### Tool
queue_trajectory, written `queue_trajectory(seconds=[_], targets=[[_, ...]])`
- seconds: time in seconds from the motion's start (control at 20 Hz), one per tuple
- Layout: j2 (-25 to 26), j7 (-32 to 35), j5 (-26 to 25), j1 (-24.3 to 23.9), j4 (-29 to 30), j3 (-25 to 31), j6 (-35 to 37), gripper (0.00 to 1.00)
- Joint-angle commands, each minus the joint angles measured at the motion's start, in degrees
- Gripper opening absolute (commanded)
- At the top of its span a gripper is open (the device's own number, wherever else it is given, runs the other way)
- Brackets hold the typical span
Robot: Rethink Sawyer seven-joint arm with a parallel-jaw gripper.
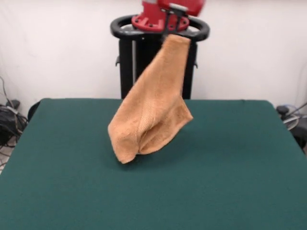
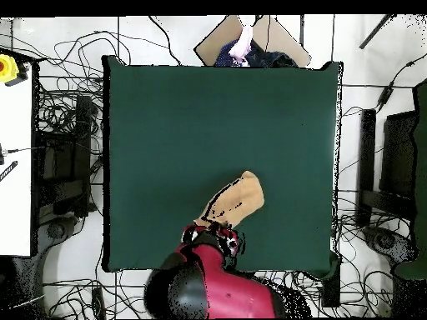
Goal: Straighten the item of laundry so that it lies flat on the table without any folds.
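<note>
Tan-orange towel [image 1: 151, 112] hangs clamped by one corner in the end effector [image 1: 175, 34], lifted above the tabletop [image 1: 230, 163] to shake out folds.

The light is even and soft in both views, without glare. In the front view, the hanging tan-orange terry cloth towel [image 1: 152, 106] throws a faint dark shadow on the dark green felt surface [image 1: 230, 167], just right of its lower end. The red arm at the top edge is blurred. The towel's edges look slightly soft.
</note>
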Motion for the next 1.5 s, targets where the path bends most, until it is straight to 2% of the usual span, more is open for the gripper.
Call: queue_trajectory(seconds=[0.05, 0.25, 0.45, 0.65, 1.0, 1.2, 1.35, 1.5], targets=[[6.6, 17.0, 6.6, 6.6, -3.9, 5.3, 3.0, 0.0], [2.2, 16.0, 8.6, 8.8, -5.8, 3.6, 11.6, 0.0], [-4.5, 12.2, 7.6, 9.0, -6.5, 0.3, 20.2, 0.0], [-11.4, 5.0, 5.9, 5.3, -6.9, -1.7, 27.8, 0.0], [-18.7, -5.0, 0.0, 0.0, -12.4, -4.4, 43.1, 0.0], [-20.1, -12.6, 0.1, -5.9, -10.2, -3.5, 40.5, 0.0], [-19.8, -20.7, 2.2, -12.8, -6.6, -1.7, 34.6, 0.0], [-18.1, -29.2, 4.2, -20.2, -5.4, 1.2, 30.2, 0.0]])
